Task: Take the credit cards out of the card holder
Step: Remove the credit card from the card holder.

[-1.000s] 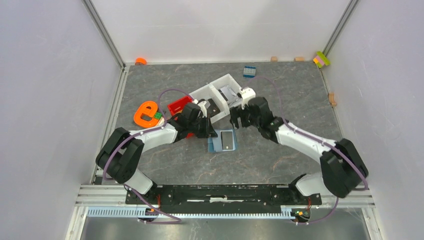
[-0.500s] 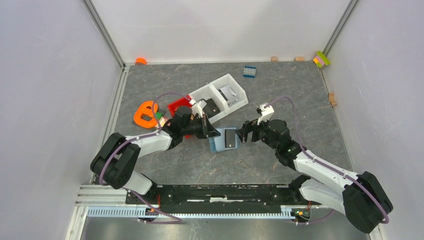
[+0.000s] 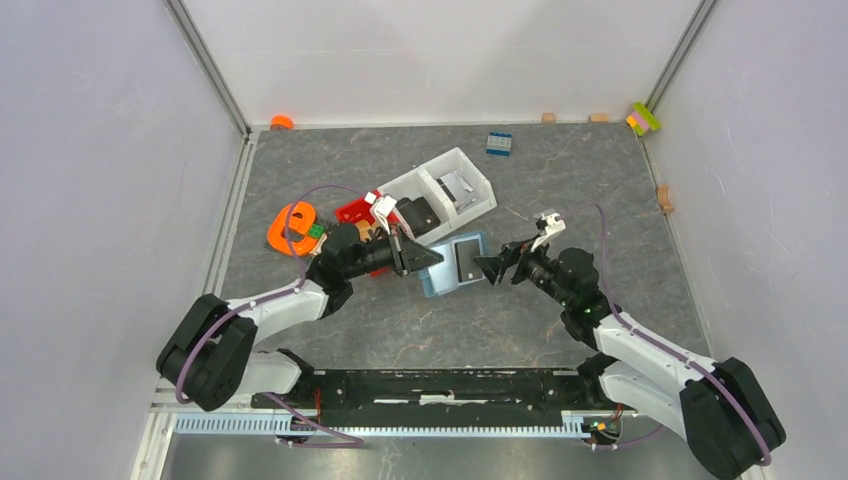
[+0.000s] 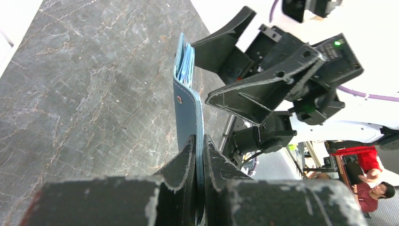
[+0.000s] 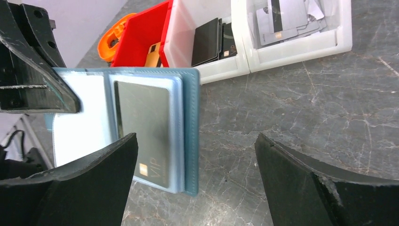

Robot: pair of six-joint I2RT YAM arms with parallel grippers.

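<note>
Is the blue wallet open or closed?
Open. The card holder is spread, its pale inside and a dark card showing in the right wrist view. The left fingers pinch its edge.

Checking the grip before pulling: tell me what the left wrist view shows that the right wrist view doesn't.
Only the left wrist: the card holder edge-on, its outer cover with a small stud, clamped in the shut left gripper. Only the right wrist: the holder's open inside with a dark card in a clear sleeve, plus the red bin. Both: the holder, the left gripper, the open right gripper and the marbled table.
</note>
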